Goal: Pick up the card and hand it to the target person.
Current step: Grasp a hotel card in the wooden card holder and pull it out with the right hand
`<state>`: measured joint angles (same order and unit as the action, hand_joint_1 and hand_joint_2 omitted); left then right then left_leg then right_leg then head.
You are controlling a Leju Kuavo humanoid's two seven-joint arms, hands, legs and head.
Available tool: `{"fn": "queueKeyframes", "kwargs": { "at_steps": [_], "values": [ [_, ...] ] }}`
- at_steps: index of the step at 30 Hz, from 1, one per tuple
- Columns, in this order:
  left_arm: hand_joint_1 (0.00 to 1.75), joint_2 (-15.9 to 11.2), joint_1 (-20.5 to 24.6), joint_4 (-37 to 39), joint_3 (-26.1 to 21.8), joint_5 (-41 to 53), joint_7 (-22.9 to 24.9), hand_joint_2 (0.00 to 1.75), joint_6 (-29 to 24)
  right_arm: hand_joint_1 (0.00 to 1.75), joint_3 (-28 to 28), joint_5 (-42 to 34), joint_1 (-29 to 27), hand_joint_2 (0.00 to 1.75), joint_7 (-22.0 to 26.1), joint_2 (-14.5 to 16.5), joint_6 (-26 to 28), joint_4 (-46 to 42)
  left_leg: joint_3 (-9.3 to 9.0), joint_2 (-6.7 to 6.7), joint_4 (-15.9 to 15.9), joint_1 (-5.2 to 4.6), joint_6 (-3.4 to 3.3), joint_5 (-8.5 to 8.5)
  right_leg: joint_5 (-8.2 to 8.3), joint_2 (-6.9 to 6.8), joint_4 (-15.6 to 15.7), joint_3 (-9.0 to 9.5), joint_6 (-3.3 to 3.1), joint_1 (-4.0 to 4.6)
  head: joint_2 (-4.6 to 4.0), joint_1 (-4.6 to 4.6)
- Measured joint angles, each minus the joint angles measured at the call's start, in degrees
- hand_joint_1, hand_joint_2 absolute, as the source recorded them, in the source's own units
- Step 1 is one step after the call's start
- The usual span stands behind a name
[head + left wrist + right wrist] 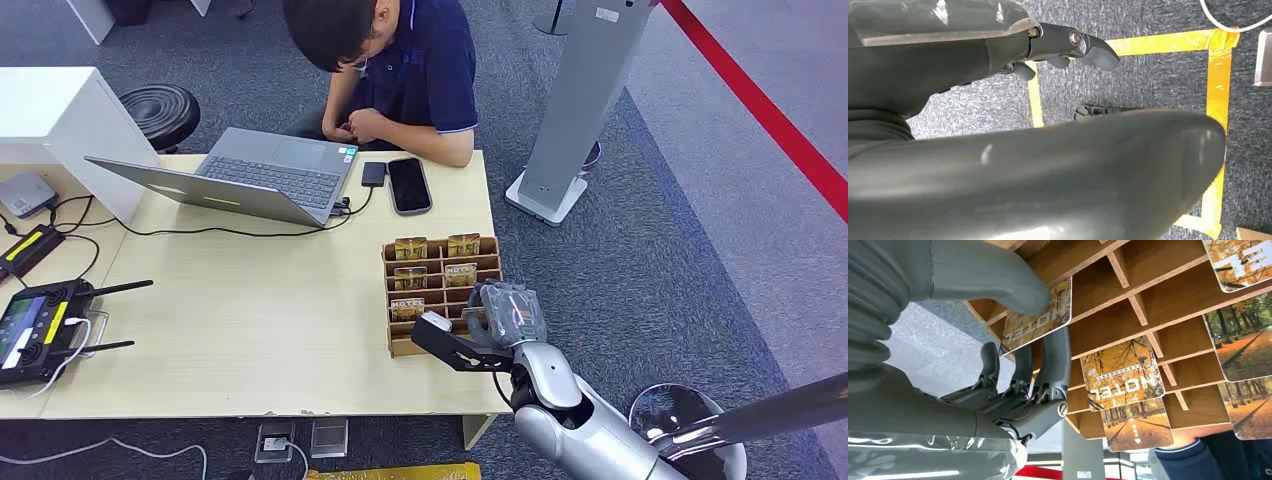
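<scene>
Right hand (pixel 1018 365) at the wooden rack (pixel 1148 295), thumb and fingers pinching a card (pixel 1040 315) still sitting in a near-row slot. Glossy, autumn-tree photo, "HOTEL" lettering, rounded corners. Left hand (pixel 1068 47) hanging over carpet, fingers loosely curled, holding nothing.

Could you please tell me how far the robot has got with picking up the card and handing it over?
Done: the right hand has reached the wooden card rack. In hand: its thumb and fingers pinch a hotel card at the rack's near right slot, and the card looks not yet lifted clear. Left: pulling it out and passing it to the person seated across the table.
</scene>
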<state>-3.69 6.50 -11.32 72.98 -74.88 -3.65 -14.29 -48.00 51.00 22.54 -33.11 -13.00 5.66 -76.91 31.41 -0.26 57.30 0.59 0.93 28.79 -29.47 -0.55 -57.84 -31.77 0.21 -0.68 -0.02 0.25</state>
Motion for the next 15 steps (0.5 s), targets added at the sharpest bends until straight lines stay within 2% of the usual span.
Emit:
{"fn": "queueKeyframes", "kwargs": {
  "at_steps": [5, 10, 12, 15],
  "values": [
    [0.0, 0.0, 0.0, 0.0, 0.0, 0.0, 0.0, 0.0, 0.0, 1.47, 0.0, 0.1, 0.3, 1.75, -0.1, 0.3, 0.0, 0.8, -0.01, 0.0, 0.0, 0.0, 0.0, 0.0, 0.0, 0.0, 0.0, 0.0, 0.0, 0.0, 0.0, 0.02],
    [0.0, 0.0, 0.0, 0.0, -0.1, 0.0, 0.0, 0.0, 0.0, 1.71, 0.0, 0.3, 0.4, 1.75, -0.3, 0.3, 0.0, 1.1, -0.01, 0.0, 0.0, 0.0, 0.0, 0.0, 0.0, 0.0, 0.0, 0.0, 0.0, 0.0, 0.0, 0.03],
    [0.0, 0.0, 0.0, 0.0, -0.1, 0.0, 0.0, 0.0, 0.0, 1.74, 0.0, 0.4, 0.4, 1.75, -0.3, 0.3, 0.0, 1.1, -0.02, 0.0, 0.0, 0.0, 0.0, 0.0, 0.0, 0.0, 0.0, 0.01, 0.0, 0.0, 0.0, 0.04],
    [0.0, 0.0, 0.0, 0.0, 0.0, 0.3, -0.1, 1.31, -0.1, 1.75, 0.0, 0.4, 0.4, 1.75, -0.3, 0.4, 0.1, 1.1, -0.04, 0.01, 0.0, 0.0, 0.0, 0.0, 0.0, 0.01, 0.0, 0.03, 0.0, 0.0, 0.0, 0.0]
  ]
}}
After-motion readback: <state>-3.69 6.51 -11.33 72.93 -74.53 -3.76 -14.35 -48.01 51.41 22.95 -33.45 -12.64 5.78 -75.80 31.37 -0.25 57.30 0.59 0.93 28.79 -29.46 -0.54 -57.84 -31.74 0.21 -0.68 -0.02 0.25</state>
